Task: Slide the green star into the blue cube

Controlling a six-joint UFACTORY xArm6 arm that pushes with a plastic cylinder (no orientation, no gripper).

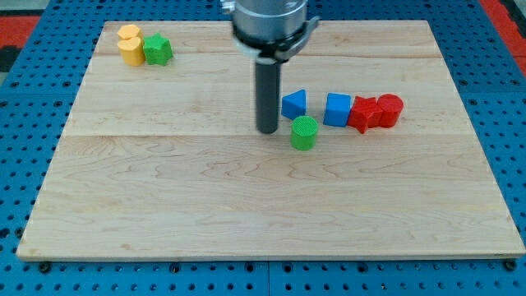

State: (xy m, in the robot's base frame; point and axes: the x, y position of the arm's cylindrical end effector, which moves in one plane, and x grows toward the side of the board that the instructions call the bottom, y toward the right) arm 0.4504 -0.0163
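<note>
The green star (157, 50) lies near the board's top left corner, touching a yellow block (130, 50) on its left. The blue cube (337, 109) sits right of the board's middle, with a red star (362, 114) against its right side. My tip (267, 130) rests on the board near the middle, far to the right of and below the green star. It is just left of a green cylinder (304, 132) and of a blue triangular block (294, 103), apart from both.
A second yellow block (127, 33) sits just above the first. A red cylinder (390, 109) touches the red star's right side. The wooden board (164, 205) lies on a blue pegboard surface (16, 164).
</note>
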